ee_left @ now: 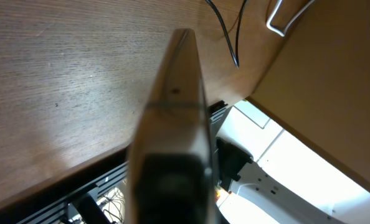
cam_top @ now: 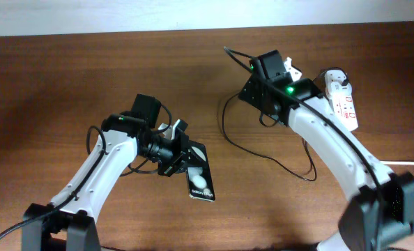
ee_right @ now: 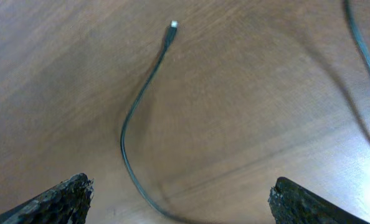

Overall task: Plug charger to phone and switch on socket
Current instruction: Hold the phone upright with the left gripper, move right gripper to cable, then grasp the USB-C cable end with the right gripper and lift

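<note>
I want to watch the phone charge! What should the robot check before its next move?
1. The right fingers are open and empty: ok.
2. The cable tip is in sight and lying loose: ok.
3. The cable tip is plugged into the phone: not ok, they lie apart.
4. The left fingers grip the phone: ok.
5. The white plug sits in the power strip: cannot tell.
6. The power strip is switched on: cannot tell, too small.

Black phone (cam_top: 202, 183) angled mid-table, white socket (cam_top: 343, 104) far right, black charger cable (ee_right: 121, 137) loose between.
</note>
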Robot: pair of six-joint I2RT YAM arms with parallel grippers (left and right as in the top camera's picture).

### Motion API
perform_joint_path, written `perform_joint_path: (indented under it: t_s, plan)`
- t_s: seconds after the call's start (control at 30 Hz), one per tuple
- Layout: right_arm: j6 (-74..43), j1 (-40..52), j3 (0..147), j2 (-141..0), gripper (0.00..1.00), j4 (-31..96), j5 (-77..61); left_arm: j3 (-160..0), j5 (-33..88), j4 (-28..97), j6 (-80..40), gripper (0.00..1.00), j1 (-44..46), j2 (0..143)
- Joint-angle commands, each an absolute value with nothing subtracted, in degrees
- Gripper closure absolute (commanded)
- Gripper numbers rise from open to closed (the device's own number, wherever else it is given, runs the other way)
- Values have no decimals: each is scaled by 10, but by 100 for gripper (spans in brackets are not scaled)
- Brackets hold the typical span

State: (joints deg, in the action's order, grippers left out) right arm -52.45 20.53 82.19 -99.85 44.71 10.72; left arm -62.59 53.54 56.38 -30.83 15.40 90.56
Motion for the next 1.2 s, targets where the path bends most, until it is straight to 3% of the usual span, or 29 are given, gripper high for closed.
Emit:
perform_joint_path:
  t_s: [0.0, 0.23, 0.53, 0.63, 0.83, 1.07, 1.17]
  plan:
    - [-523, 201, 832, -1053, 7, 397, 116, -636, 550, 565, -299, 100, 152, 904]
    - [-523, 201, 832, -1169, 11, 255, 119, -636, 550, 565, -299, 100, 152, 904]
    - [-523, 201, 832, -1240, 36, 138, 128, -636, 529, 565, -299, 100, 152, 904]
    - [-503, 201, 832, -1241, 60, 141, 131, -636, 525, 565, -299, 100, 152, 904]
    - [-420, 201, 832, -1241, 82, 193, 120, -636, 525, 565, -299, 100, 152, 904]
    - [-385, 201, 832, -1241, 88, 297, 17, -636, 525, 564, -299, 100, 152, 904]
    - [-274, 202, 832, -1241, 88, 414, -4, -636, 525, 564, -299, 100, 152, 904]
